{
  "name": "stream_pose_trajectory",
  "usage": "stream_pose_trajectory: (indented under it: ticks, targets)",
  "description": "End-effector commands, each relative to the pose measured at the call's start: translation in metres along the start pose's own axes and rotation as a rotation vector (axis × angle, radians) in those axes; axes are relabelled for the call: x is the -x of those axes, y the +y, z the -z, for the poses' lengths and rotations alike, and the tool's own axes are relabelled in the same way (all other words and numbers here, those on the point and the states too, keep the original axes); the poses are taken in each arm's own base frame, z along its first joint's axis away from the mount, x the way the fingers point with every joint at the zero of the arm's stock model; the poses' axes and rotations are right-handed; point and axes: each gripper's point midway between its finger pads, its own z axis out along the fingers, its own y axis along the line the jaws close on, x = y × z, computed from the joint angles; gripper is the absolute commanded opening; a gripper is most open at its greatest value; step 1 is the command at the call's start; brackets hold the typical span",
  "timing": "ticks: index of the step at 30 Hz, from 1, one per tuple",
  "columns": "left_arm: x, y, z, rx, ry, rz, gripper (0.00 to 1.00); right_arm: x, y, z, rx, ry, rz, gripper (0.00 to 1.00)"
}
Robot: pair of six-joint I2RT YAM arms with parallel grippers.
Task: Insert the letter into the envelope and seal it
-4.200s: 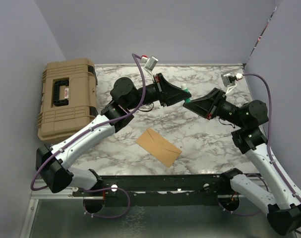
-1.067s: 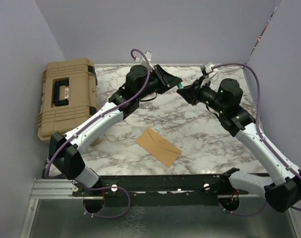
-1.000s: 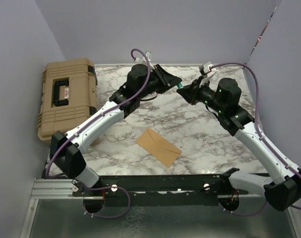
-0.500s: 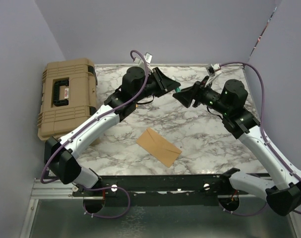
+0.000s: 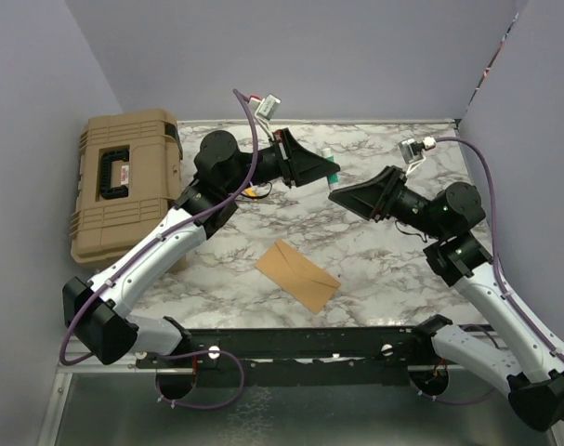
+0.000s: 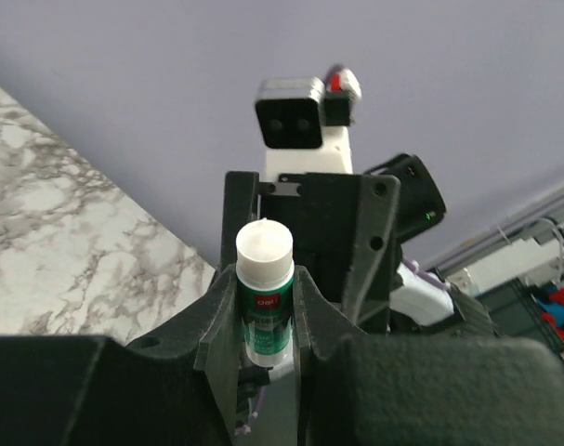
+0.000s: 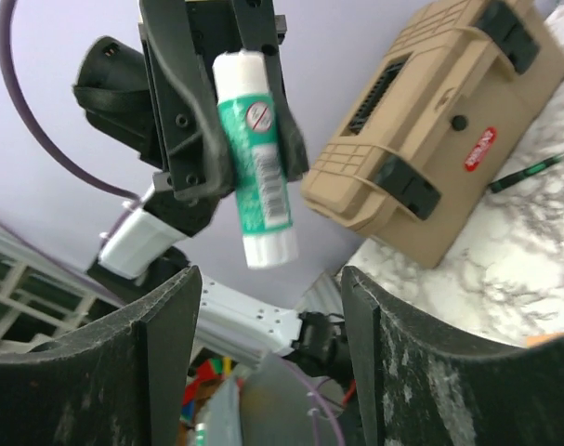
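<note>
The tan envelope lies flat on the marble table near the front edge, below both arms. The letter does not show as a separate sheet. My left gripper is raised over the back of the table and shut on a green-and-white glue stick, held between its fingers. The right wrist view shows the same stick hanging in those fingers. My right gripper faces it from a short distance, open, with nothing between its fingers.
A tan tool case sits at the table's left edge and also fills the right wrist view's upper right corner. A thin green-handled tool lies on the marble beside it. Purple walls enclose the back and sides.
My right gripper has opened and come clear of the glue stick. The left arm swung slightly left, still holding the stick. The envelope has not moved.
</note>
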Motion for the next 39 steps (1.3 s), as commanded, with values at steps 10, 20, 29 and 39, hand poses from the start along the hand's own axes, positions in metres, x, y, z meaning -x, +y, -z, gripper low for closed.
stream_pose_trajectory:
  ticks: [10,20,29,39]
  targets:
    - [-0.008,-0.053,0.018,-0.239,0.057,-0.074,0.00,0.003,0.051,-0.003,0.275,0.045,-0.049,0.32]
    - [0.007,-0.062,0.015,-0.243,0.003,-0.078,0.00,-0.001,0.045,-0.009,0.277,0.088,-0.021,0.31]
    - [0.027,-0.056,0.007,-0.188,-0.088,-0.055,0.00,0.003,0.017,-0.025,0.149,0.097,0.088,0.01]
    - [0.044,0.033,-0.001,0.269,-0.237,0.255,0.00,0.024,-0.052,-0.047,-0.162,0.088,0.312,0.01]
